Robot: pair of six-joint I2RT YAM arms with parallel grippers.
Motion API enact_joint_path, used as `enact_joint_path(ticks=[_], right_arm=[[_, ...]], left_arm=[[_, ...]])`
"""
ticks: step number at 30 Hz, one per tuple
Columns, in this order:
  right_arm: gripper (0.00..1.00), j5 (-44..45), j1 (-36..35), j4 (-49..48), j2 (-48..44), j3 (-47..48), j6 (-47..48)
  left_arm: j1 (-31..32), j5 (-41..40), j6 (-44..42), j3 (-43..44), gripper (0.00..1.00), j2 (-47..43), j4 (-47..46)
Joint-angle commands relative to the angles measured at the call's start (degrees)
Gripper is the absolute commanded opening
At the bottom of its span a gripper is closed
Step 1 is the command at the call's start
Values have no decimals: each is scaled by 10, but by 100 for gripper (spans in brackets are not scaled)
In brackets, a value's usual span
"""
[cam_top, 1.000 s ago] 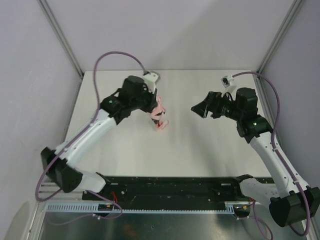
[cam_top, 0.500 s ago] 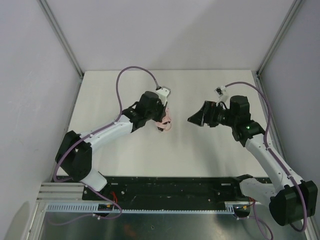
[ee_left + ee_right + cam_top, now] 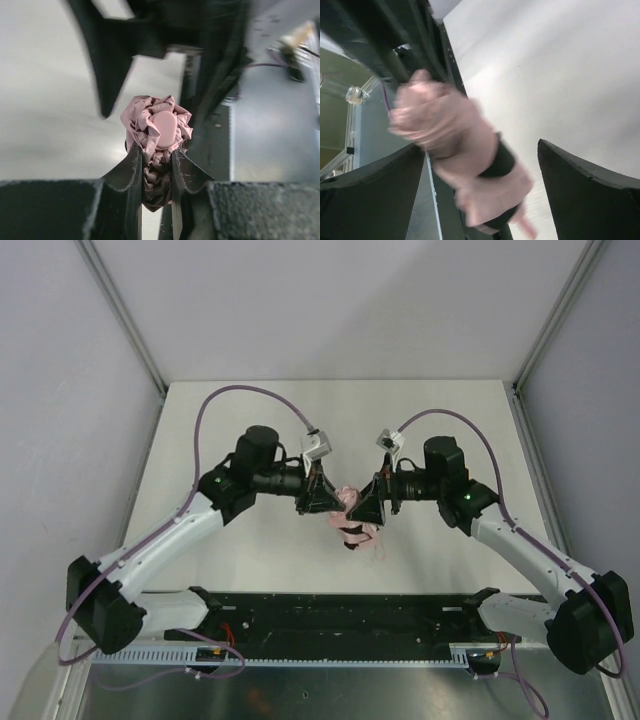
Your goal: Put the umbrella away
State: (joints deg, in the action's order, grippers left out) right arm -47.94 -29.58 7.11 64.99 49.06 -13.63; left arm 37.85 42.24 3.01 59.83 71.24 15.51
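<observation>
The pale pink crumpled fabric umbrella (image 3: 350, 518) is now carried nearer and toward the middle, pinched in the left gripper (image 3: 330, 502). The right gripper (image 3: 366, 508), earlier well apart, is brought in around it, jaws spread wide.

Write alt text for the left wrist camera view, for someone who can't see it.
The left gripper pinches a crumpled pale pink umbrella bundle between its two dark fingers, rounded pink end facing the camera. Behind it, blurred, the right gripper stands open, a finger on each side, above the pale table.
</observation>
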Motion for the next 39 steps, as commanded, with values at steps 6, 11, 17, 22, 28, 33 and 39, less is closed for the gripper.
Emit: enact_joint_path(ticks=[6,11,17,22,28,33,39], right_arm=[[79,-119,-70,-123,9,1,-24],[53,-139,-109,-158,26,1,-63],[3,-115,-112,-181,36,1,-102],[0,-90,-85,-197,54,1,-125],[1,-30,15,-255,123,1,-207],[6,79,159,-272,208,20,-282],[9,69,272,-270,396,152,-291]], left_arm=[[-7,211,0,39,0,-70,-27],[-16,205,2,50,0,-78,-27],[-36,101,37,62,35,-107,-31],[-91,2,100,56,94,-132,-31],[-203,-138,167,3,99,-200,-27],[-199,-177,139,-39,99,-207,-29],[-146,-198,117,-69,100,-202,-31]])
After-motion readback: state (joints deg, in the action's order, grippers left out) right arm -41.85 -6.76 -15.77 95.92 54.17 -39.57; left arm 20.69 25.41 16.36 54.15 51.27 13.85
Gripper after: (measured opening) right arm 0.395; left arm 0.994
